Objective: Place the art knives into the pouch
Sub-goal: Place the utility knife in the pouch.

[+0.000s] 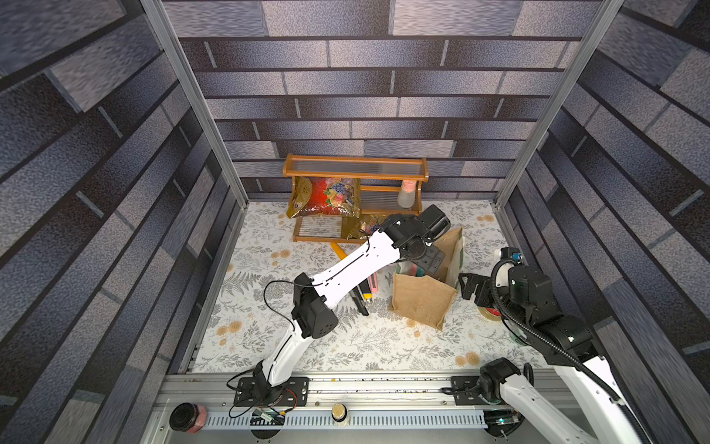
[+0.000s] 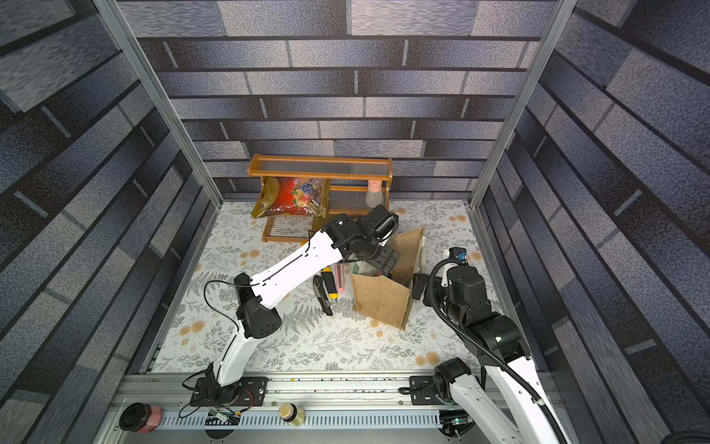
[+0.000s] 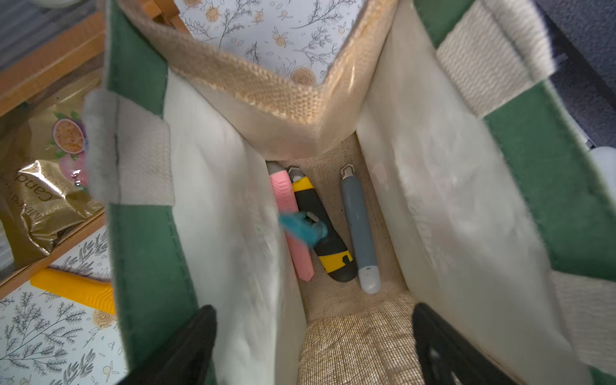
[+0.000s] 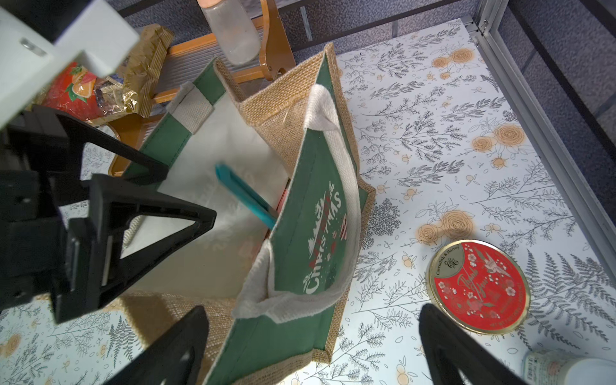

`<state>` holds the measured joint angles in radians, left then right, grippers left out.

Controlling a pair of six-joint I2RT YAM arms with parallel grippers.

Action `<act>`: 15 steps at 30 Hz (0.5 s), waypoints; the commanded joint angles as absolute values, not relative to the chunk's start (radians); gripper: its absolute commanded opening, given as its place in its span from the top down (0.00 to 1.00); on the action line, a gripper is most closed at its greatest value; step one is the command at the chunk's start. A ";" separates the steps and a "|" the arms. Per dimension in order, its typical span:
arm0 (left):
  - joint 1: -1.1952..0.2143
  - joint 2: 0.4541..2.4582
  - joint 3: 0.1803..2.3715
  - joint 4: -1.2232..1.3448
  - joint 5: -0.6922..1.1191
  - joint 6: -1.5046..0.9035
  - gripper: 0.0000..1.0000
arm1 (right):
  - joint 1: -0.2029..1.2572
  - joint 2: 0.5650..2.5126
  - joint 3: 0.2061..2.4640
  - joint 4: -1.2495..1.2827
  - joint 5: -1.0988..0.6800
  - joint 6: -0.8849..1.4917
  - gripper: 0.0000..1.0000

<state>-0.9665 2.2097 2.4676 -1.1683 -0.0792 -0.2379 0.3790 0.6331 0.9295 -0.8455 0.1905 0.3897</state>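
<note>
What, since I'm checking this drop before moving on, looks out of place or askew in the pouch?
One thing: the teal knife slants steeply inside the pouch, blurred in the left wrist view, while the pink knife, yellow-black knife and grey knife lie flat on the bottom. The pouch's burlap end also buckles inward.

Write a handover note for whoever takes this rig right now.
Left end effector: open, over the pouch mouth, holding nothing.
Right end effector: open, empty, at the pouch's printed side.
Teal art knife: inside the pouch, loose; three other knives lie on its bottom.
Done: the drop. Left: withdraw the left end effector. Several knives lie on the table beside the pouch.
</note>
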 commanded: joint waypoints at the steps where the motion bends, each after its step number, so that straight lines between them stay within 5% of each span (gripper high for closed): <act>1: -0.964 2.178 2.505 -1.190 -0.101 -0.201 0.00 | 0.374 0.624 0.945 -0.878 0.200 0.408 0.00; 8: -0.944 2.112 2.475 -1.201 -0.188 -0.212 0.00 | 0.374 0.623 0.946 -0.878 0.198 0.400 0.00; 15: -0.904 1.893 2.189 -1.054 -0.251 -0.234 0.00 | 0.374 0.612 0.950 -0.876 0.190 0.398 0.00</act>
